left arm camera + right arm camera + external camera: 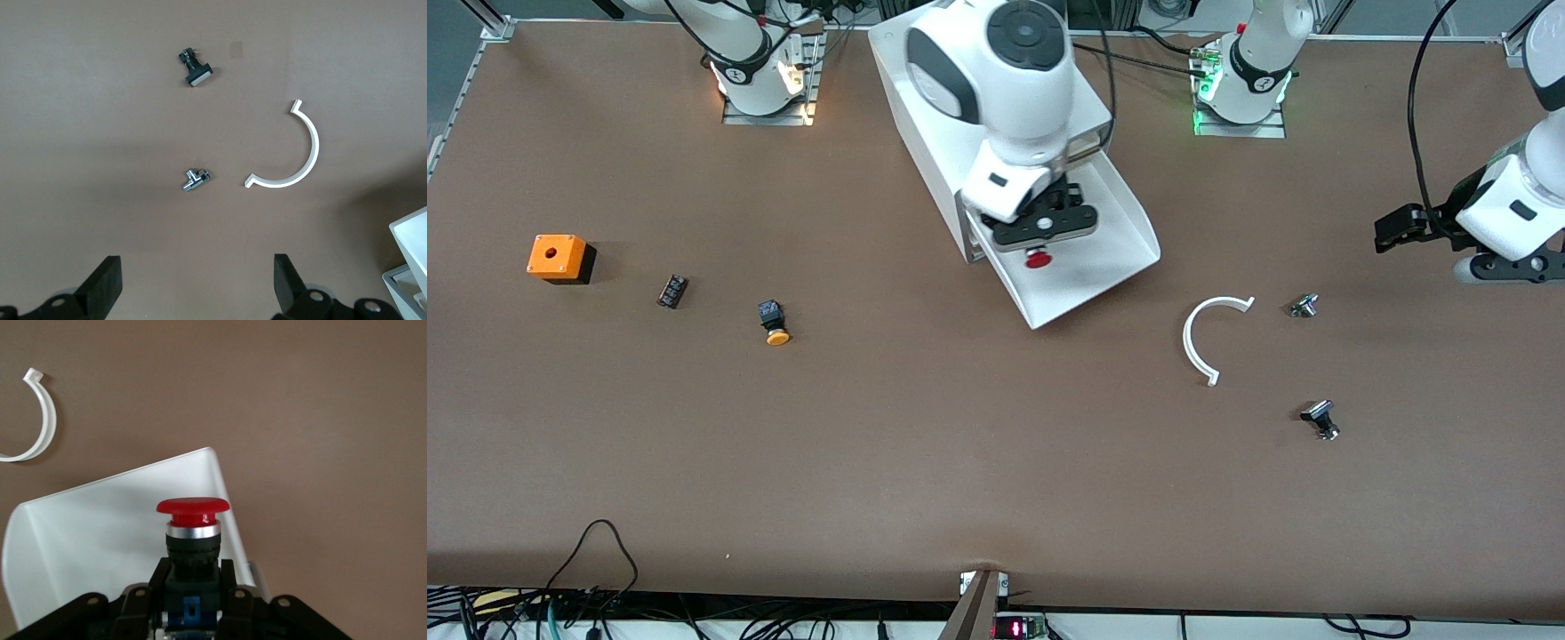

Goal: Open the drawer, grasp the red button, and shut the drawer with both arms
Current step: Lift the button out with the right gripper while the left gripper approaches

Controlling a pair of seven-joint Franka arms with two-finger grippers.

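Note:
The white cabinet stands between the two arm bases, with one shallow white drawer pulled out toward the front camera. My right gripper is over that open drawer, shut on the black-and-blue body of the red-capped button. In the right wrist view the button sticks out between the black fingers, with the drawer's white floor below it. My left gripper waits open over the table at the left arm's end. Its fingers hold nothing.
Toward the right arm's end lie an orange box, a small black block and an orange-yellow-capped button. Toward the left arm's end lie a white curved strip, a small metal part and a black-and-metal part.

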